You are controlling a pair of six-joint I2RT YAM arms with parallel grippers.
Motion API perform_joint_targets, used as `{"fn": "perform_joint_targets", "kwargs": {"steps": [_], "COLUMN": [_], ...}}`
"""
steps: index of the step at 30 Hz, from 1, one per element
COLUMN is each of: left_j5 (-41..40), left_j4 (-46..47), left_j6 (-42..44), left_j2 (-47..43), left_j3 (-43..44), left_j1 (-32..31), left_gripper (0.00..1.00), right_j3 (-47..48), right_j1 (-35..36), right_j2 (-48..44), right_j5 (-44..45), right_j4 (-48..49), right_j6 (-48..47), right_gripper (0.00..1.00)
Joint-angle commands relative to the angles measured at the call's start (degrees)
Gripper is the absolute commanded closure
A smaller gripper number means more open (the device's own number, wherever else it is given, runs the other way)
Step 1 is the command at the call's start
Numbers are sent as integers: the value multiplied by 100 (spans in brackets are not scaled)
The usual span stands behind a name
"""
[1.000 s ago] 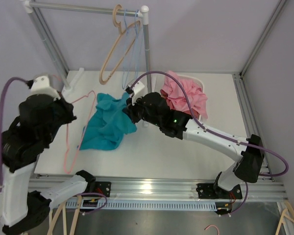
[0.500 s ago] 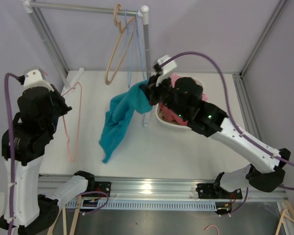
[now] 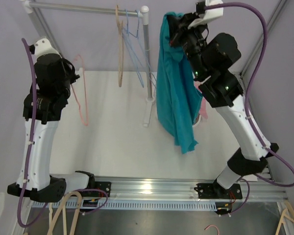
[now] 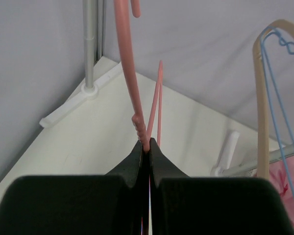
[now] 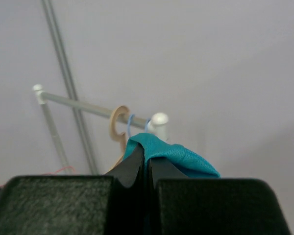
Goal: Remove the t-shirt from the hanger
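My right gripper (image 3: 174,27) is raised high and shut on the teal t-shirt (image 3: 174,93), which hangs straight down from it, clear of any hanger. In the right wrist view the teal cloth (image 5: 174,156) bunches between the closed jaws of that gripper (image 5: 146,157). My left gripper (image 3: 68,73) is also raised and shut on the bare pink hanger (image 3: 81,93), which dangles below it. In the left wrist view the pink hanger (image 4: 130,78) runs up from the closed jaws of the left gripper (image 4: 147,143).
A metal rack (image 3: 88,8) at the back carries a tan hanger (image 3: 120,49) and a blue wire hanger (image 3: 134,44); its post (image 3: 146,63) stands just left of the hanging shirt. A white basket with pink cloth (image 3: 202,115) sits behind the shirt at right.
My right gripper has lifted the teal shirt further, to high above the table, fully off the pink hanger. My left gripper has risen with the pink hanger.
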Motion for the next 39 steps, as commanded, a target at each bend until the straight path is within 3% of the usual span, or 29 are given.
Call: {"fn": "perform_joint_targets", "kwargs": {"steps": [1, 2, 5, 11, 16, 22, 28, 30, 35, 39], "left_j5": [152, 213, 328, 390, 653, 855, 926, 1039, 1338, 1409], "left_j4": [1059, 1680, 2194, 2749, 3250, 3163, 3005, 2926, 2846, 2890], "left_j6": [317, 404, 589, 757, 1063, 1284, 1398, 1477, 1521, 1556], "left_j2": [69, 34, 16, 87, 218, 701, 1175, 1403, 1642, 1686], "left_j3": [52, -255, -600, -951, -857, -258, 364, 725, 1043, 1060], "left_j1": [96, 96, 96, 96, 96, 96, 96, 96, 96, 96], "left_gripper": [99, 99, 99, 99, 99, 99, 99, 99, 99, 99], "right_j3": [1186, 1433, 2041, 1805, 1665, -581, -3103, -3546, -3285, -3363], "right_j1": [-271, -323, -596, -1246, -1808, -2108, -1994, -2003, -2178, -2328], "right_j2": [764, 907, 1268, 1295, 1489, 1033, 698, 950, 1952, 3076], "right_j5": [149, 149, 96, -96, -27, 246, -535, -633, -1071, -1609], "right_j4": [217, 217, 357, 1341, 764, -97, -697, -1221, -2504, -2841], "right_j6": [-486, -531, -636, -479, -5, 1102, 2596, 3061, 3160, 3046], "right_gripper": [100, 100, 100, 100, 100, 100, 100, 100, 100, 100]}}
